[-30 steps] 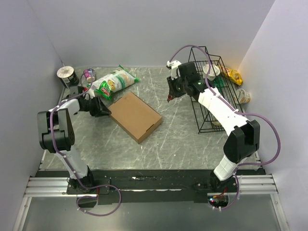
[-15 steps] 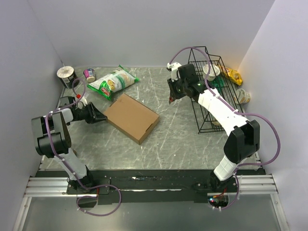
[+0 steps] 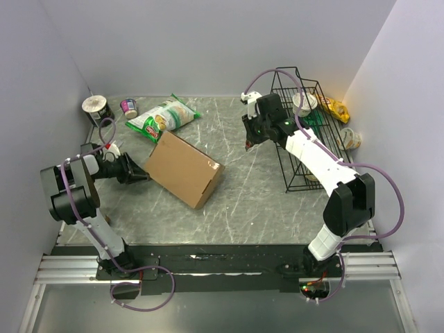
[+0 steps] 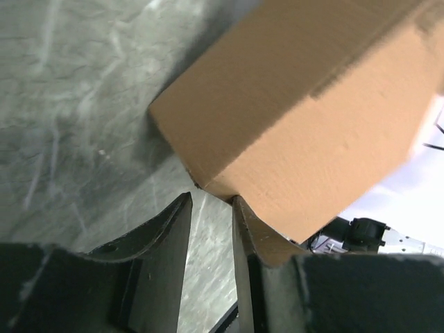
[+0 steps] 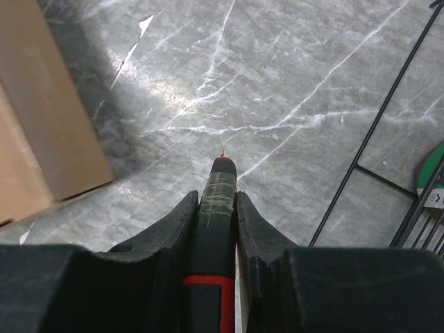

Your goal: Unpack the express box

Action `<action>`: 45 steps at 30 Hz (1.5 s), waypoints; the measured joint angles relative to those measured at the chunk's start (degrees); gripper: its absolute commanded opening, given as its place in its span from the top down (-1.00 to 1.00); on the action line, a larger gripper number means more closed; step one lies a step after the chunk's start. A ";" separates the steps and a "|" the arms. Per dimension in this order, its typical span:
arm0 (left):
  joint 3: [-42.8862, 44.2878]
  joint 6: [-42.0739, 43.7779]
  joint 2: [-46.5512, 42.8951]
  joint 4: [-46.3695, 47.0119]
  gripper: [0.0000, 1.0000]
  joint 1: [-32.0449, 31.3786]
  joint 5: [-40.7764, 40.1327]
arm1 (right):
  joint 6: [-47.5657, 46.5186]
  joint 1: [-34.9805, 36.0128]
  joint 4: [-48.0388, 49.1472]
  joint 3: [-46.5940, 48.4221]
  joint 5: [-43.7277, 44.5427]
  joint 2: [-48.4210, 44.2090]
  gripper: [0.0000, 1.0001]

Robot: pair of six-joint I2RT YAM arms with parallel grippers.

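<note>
The express box (image 3: 184, 168), plain brown cardboard, lies mid-table with its right side tipped up off the surface. My left gripper (image 3: 142, 175) is low at the box's left corner. In the left wrist view the jaws (image 4: 211, 198) stand a narrow gap apart with only table between them, and the box corner (image 4: 298, 104) rests against the right fingertip. My right gripper (image 3: 251, 142) hovers right of the box, shut on a black and red pen-shaped cutter (image 5: 220, 187) with a taped tip pointing at the table. The box edge shows in the right wrist view (image 5: 35, 125).
A green-and-white snack bag (image 3: 161, 118) lies behind the box. Two cups (image 3: 97, 107) (image 3: 129, 107) stand in the back left corner. A black wire rack (image 3: 305, 125) with cups and packets stands at the right, and its wires show in the right wrist view (image 5: 388, 118).
The left gripper slid left and nearer along the box's left side, and the right side of the box has tipped up. The right arm with the cutter has barely moved.
</note>
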 measured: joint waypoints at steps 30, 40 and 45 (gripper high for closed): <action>2.71 -0.35 4.50 -1.16 0.12 0.15 -6.29 | -0.35 0.02 0.07 0.00 0.81 -0.13 1.00; 3.48 -0.57 4.26 -2.60 0.09 0.13 -7.17 | -0.11 0.02 0.07 0.00 0.74 -0.13 1.00; 3.98 -0.81 4.26 -3.52 0.08 0.13 -7.87 | -0.11 0.13 0.07 0.00 0.68 -0.13 1.00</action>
